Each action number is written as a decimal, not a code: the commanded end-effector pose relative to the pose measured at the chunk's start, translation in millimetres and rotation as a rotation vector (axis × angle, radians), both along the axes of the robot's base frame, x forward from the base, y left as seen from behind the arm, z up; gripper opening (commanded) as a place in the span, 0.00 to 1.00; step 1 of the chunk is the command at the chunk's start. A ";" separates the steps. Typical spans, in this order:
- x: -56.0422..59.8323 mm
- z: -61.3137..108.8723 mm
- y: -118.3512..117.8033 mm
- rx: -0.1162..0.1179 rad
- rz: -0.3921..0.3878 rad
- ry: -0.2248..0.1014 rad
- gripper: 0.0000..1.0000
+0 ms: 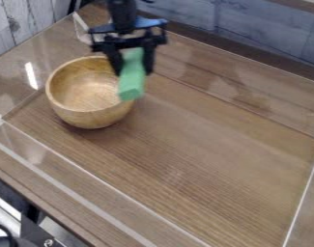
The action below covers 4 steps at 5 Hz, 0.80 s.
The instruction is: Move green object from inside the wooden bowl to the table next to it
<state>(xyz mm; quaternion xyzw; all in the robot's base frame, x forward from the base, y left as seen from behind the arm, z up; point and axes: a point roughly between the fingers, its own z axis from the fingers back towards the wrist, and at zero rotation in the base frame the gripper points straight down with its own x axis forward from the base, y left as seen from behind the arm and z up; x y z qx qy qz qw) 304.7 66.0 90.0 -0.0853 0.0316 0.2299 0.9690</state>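
The gripper (129,50) is clamped on the top end of the green object (132,77), which hangs long axis vertical, lifted clear over the wooden bowl's (84,96) right rim; bare table (211,135) lies just right of it.

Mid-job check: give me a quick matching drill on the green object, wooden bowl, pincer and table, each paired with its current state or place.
Things:
1. green object
2. wooden bowl
3. pincer
4. table

States:
A. hollow, nothing inside
B. shut on the block, pointing down
C. hanging upright by the bowl's right rim
D. brown wood grain, under everything

Pairs: 1-C, 2-A, 3-B, 4-D
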 end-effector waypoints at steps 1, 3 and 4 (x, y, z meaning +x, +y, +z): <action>26.1 13.7 -26.9 0.027 -0.078 -0.071 0.00; 48.0 -13.4 -36.7 0.062 -0.027 -0.068 0.00; 42.4 -21.1 -32.4 0.066 -0.002 -0.065 0.00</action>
